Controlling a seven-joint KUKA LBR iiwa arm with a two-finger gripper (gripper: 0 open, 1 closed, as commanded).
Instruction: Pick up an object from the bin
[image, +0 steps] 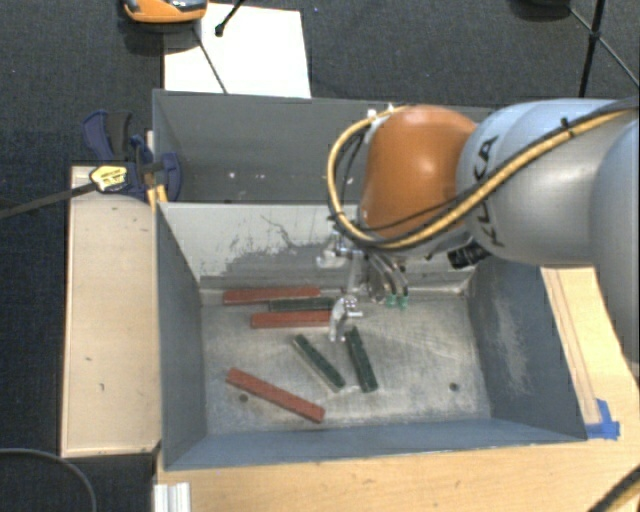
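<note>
So the dark green bar (361, 360) is lying flat on the floor of the bin (520, 365), roughly in the middle and angled a bit. Its upper end is sitting right under the end effector (346, 314). A second dark green bar (318, 362) is lying just beside it on the left. A reddish-brown bar (290, 320) is pointing its right end at that same spot, so things are getting crowded there. Honestly I can't tell whether the end effector is open or closed from this angle. I'm guessing these bars are light, stiff and kinda slick, so I'd be gripping across the narrow width near the middle rather than at the tip, or it's going to be swinging. Further out, a front reddish-brown bar (274, 394) is lying near the left corner, and a back reddish-brown bar (262, 296) is resting along the far wall.
</note>
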